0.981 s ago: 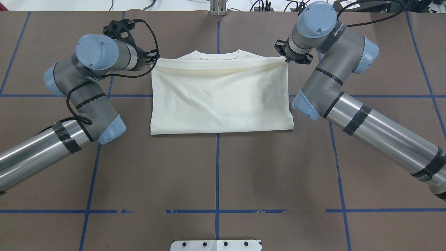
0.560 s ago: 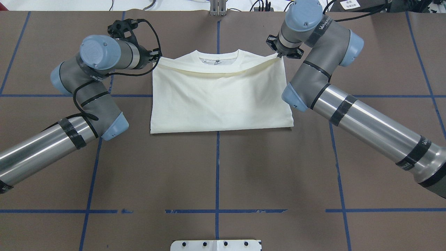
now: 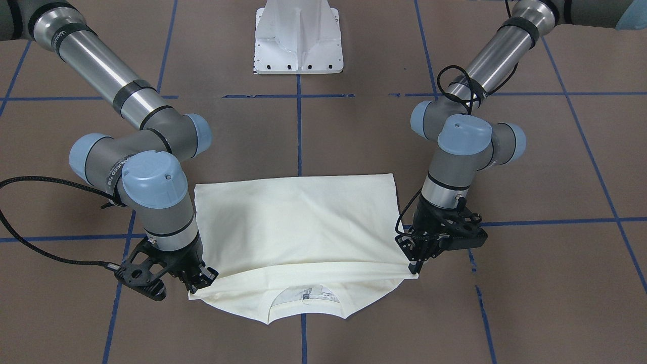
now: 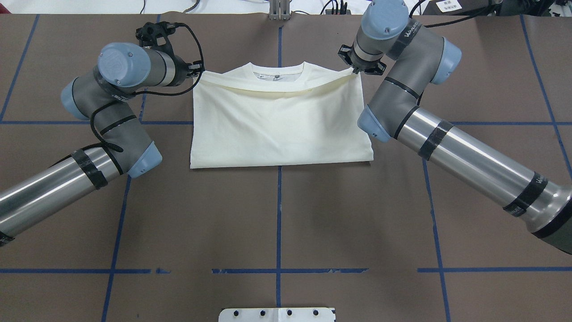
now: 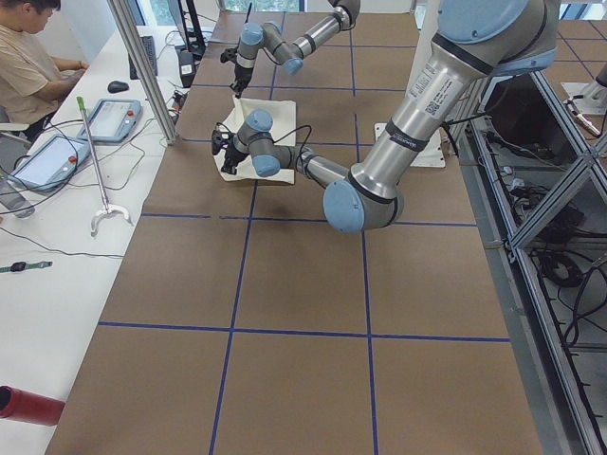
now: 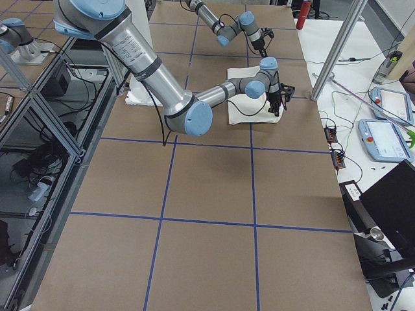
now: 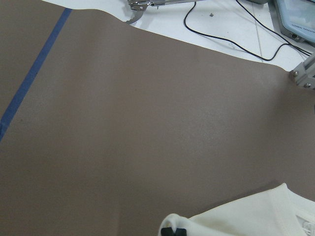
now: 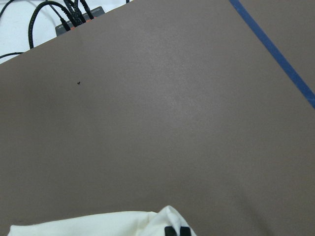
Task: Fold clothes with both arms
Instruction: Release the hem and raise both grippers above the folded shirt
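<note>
We find the folded cream-white cotton shirt (image 4: 277,129) flat on the brown paper-covered desk (image 4: 277,214), collar farthest from the robot. The left arm's black fingers (image 3: 413,259) meet its far left corner, and the right arm's black fingers (image 3: 198,281) meet its far right corner.

The shirt (image 4: 279,120) lies at the far middle of the table (image 4: 277,223), closed in on both sides. The left arm (image 4: 111,129) bends just beside its left edge, and the right arm (image 4: 402,116) hangs over its right edge. The left gripper (image 4: 198,71) and the right gripper (image 4: 359,70) each pinch a far corner. From the shirt's near edge to the white base plate (image 4: 277,314), open brown surface lies between the forearms. Beyond the collar, a metal post (image 4: 279,10) and cables (image 4: 335,6) stand at the far edge.
</note>
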Controlling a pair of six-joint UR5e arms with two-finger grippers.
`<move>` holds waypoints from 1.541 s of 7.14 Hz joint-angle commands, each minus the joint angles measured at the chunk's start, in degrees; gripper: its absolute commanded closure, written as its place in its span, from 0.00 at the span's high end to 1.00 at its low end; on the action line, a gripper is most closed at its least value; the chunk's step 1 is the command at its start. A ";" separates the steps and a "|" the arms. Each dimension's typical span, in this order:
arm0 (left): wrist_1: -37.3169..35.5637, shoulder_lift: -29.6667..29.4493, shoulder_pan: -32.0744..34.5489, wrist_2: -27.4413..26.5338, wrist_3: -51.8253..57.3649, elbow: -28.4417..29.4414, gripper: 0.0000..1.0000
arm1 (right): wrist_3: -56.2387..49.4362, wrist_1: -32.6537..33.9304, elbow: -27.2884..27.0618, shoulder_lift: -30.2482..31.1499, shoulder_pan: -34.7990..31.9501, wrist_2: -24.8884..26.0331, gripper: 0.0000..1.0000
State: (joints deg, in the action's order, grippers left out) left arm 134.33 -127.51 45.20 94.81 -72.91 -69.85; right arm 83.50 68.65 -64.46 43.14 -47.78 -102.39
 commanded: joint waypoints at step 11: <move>0.05 3.67 0.33 0.28 1.02 -5.30 0.41 | 0.61 0.08 -4.32 1.84 1.02 0.00 0.90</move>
State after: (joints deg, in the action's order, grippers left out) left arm 134.39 -123.86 45.47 95.08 -71.87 -74.93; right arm 83.61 68.72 -65.59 43.47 -46.71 -102.36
